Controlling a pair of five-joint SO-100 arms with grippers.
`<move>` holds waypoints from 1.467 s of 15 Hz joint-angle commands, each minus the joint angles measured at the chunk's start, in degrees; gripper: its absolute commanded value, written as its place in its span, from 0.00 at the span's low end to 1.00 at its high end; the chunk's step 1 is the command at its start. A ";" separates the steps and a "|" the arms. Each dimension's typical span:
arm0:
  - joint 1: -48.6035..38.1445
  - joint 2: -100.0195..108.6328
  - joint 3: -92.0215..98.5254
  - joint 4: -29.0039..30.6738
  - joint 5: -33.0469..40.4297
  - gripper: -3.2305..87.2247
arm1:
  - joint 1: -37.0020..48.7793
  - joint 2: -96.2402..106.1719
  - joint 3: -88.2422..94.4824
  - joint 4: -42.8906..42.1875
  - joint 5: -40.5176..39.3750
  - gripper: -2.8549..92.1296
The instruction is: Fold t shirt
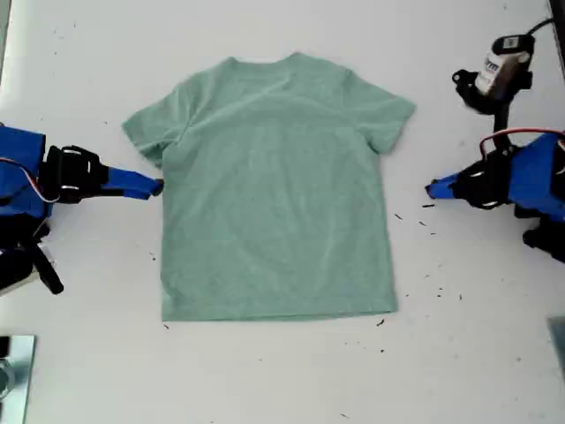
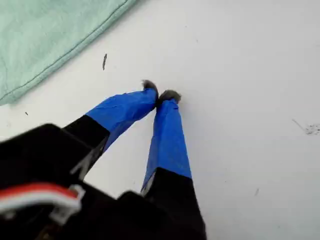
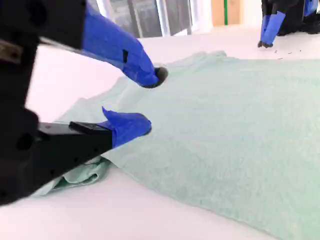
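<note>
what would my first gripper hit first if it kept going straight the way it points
Probably the t shirt: my first gripper, shut, points across bare table toward the shirt's side edge.

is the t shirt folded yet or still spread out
Spread out: the t shirt lies flat on the table, both sleeves out, hem straight, no fold.

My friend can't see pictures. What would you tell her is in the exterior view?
A small green t shirt lies flat, neck away from the camera, on a white table. My second gripper, open, meets its edge at the exterior view's left; my first gripper, shut, rests apart at that view's right.
</note>
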 commanded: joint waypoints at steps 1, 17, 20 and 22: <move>16.70 0.44 0.97 -0.70 -17.40 0.03 | -18.63 0.79 2.37 -0.53 40.08 0.05; 19.25 0.44 0.97 -0.70 -19.86 0.03 | 13.01 -66.80 -83.50 20.57 -2.72 0.06; 18.28 0.44 0.97 -0.70 -19.86 0.03 | 20.21 -83.32 -100.55 22.24 -12.57 0.06; 18.63 0.44 0.97 -0.70 -19.78 0.03 | 21.88 -85.78 -101.69 22.15 -14.24 0.07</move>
